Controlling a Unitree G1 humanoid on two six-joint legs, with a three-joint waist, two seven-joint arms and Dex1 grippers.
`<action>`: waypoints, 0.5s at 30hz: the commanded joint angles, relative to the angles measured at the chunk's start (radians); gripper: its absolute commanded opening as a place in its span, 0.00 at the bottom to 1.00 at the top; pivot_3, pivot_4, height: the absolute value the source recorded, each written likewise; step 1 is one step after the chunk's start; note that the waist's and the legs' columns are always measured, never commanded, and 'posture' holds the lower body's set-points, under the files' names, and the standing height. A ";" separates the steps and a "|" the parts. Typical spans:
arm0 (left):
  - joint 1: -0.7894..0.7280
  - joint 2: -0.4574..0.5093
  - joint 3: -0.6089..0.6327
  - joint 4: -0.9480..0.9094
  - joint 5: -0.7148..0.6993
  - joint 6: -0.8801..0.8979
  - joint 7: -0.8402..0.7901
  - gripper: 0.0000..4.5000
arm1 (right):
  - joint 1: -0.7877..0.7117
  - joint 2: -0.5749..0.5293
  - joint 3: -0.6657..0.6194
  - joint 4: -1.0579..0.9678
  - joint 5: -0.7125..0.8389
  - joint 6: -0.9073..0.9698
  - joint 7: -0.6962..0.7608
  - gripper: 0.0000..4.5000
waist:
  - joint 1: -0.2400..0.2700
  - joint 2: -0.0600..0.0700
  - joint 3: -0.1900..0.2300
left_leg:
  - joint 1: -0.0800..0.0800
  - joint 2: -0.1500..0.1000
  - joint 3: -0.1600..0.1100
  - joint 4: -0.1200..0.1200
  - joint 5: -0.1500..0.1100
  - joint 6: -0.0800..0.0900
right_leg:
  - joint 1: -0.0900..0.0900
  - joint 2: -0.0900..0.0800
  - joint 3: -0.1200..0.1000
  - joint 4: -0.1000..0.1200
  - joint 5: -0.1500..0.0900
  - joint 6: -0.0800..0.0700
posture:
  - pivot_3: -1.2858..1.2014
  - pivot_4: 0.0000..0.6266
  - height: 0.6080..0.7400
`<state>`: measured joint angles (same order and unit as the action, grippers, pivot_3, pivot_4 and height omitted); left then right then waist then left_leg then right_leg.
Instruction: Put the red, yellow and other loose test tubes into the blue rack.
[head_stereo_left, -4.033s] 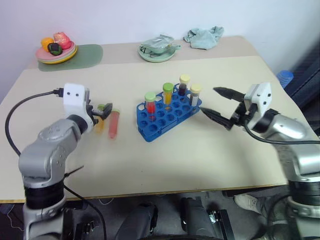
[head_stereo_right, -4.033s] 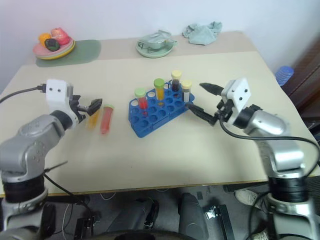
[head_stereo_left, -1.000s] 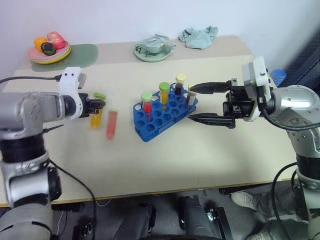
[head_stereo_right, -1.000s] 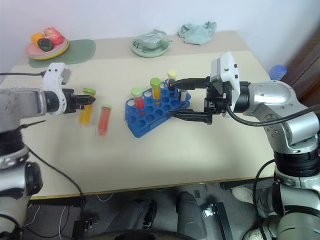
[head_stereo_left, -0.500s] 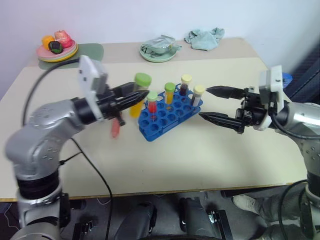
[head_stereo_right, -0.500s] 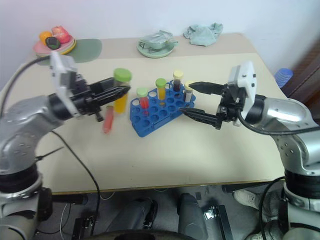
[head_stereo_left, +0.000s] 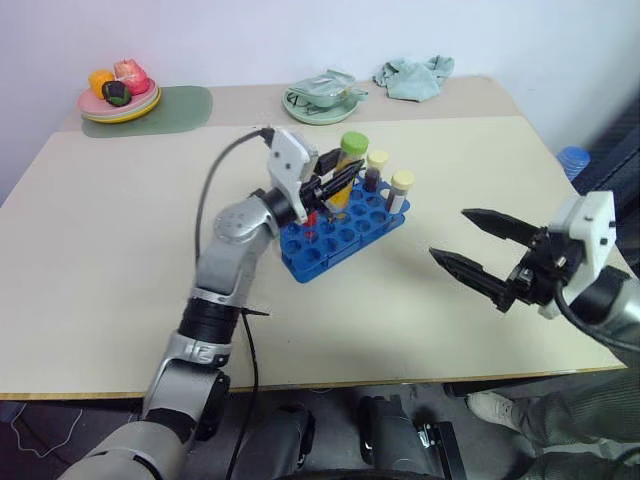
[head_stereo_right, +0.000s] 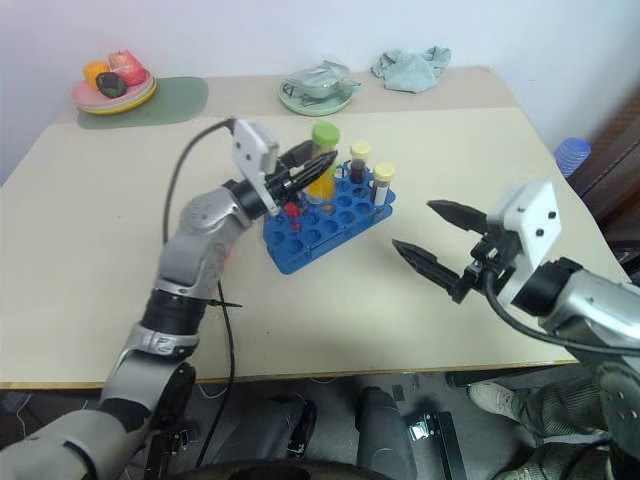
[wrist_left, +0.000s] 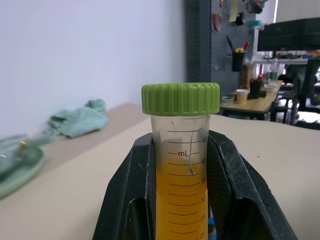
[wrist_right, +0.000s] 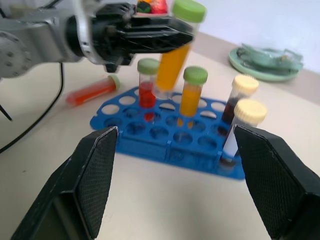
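The left gripper (head_stereo_left: 335, 184), clamped on the yellow-orange test tube (head_stereo_left: 346, 165) with a green cap, has swung from the left side of the table (head_stereo_left: 120, 260) to the centre of the frame and now holds the tube nearly upright just above the back rows of the blue rack (head_stereo_left: 340, 232). That lift took one loose tube off the table, so what seems to remain for it is lowering into a free hole.

The right gripper (head_stereo_left: 480, 248), at the lower right of the frame, has drawn back from the rack and hangs with its two black fingers spread wide and nothing between them.

The rack sits at the centre of the frame. It holds four upright tubes: a red tube with a green cap (wrist_right: 146, 84), an orange tube with a green cap (wrist_right: 191, 91), a dark brown tube with a cream cap (wrist_right: 238, 97), and a pale tube with a cream cap (wrist_right: 243, 125). Most front holes stand empty.

One pinkish-red tube (wrist_right: 94, 90) lies on its side on the table, left of the rack, not yet collected.

At the upper left, a plate (head_stereo_left: 118, 107) carries toy fruit. At the top centre sits a green dish (head_stereo_left: 318, 103), with a crumpled cloth (head_stereo_left: 413, 75) to its right.
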<state>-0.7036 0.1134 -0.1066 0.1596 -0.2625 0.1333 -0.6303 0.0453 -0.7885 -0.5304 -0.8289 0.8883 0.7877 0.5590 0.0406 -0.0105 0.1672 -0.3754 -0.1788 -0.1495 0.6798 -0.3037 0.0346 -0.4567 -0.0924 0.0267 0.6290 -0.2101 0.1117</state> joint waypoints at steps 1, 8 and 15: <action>-0.027 -0.015 -0.009 0.009 0.011 -0.043 -0.009 0.17 | 0.009 0.004 -0.027 -0.058 0.028 -0.013 -0.056 0.84 | 0.000 0.000 0.000 | 0.000 0.000 0.000 0.000 0.000 0.000 | 0.000 0.000 0.000 0.000 0.000 0.000 | 0.52 0.24 1.00; -0.007 -0.076 -0.067 -0.018 0.116 -0.056 0.110 0.17 | 0.001 -0.012 -0.005 -0.086 0.067 -0.014 -0.136 0.84 | 0.003 0.000 0.000 | 0.000 0.000 0.001 0.001 -0.001 0.001 | 0.001 0.000 0.001 0.000 0.000 0.001 | 0.52 0.24 1.00; 0.014 -0.112 -0.099 0.040 0.157 -0.076 0.134 0.17 | -0.033 -0.032 0.027 -0.084 0.096 -0.011 -0.184 0.84 | 0.002 0.000 0.000 | 0.000 0.000 0.001 0.001 -0.001 0.001 | 0.001 0.000 0.001 0.000 0.000 0.001 | 0.52 0.24 1.00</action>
<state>-0.6795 0.0081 -0.2040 0.2042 -0.1157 0.0813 -0.5027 0.0240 -0.8059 -0.5020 -0.8866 0.9659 0.7875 0.3885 0.0424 -0.0107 0.1672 -0.3751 -0.1787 -0.1485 0.6809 -0.3044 0.0357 -0.4561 -0.0920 0.0274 0.6289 -0.2096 0.1126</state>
